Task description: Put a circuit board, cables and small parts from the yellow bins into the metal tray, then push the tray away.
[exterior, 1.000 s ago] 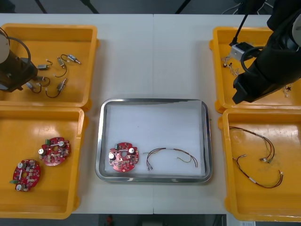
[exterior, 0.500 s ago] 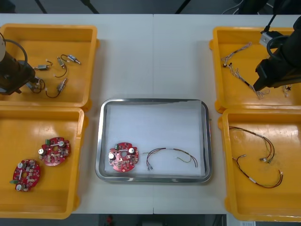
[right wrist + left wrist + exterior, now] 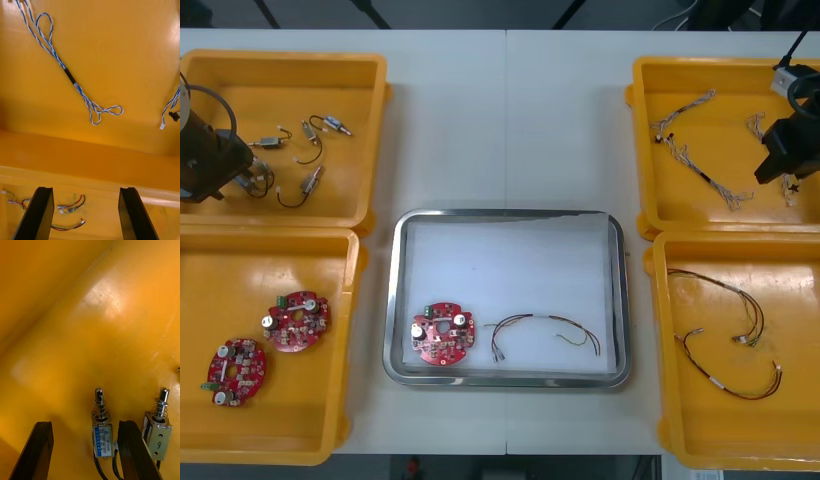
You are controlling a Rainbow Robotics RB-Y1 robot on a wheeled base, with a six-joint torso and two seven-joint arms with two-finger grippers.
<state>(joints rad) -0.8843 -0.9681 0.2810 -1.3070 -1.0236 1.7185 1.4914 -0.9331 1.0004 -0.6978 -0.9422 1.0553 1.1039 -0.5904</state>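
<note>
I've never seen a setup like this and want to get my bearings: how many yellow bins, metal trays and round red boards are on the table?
Yellow bins: 4, two at each side
Metal tray: 1, between them
Round red circuit boards: 3, one in the tray, two in a left bin
Total: 8

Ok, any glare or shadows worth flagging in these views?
Left wrist view: a bright glare patch on the far left yellow bin, beyond the open left gripper. Right wrist view: softer sheen on the far right yellow bin, past the open right gripper. Front view: the metal tray gleams along its rim.
</note>
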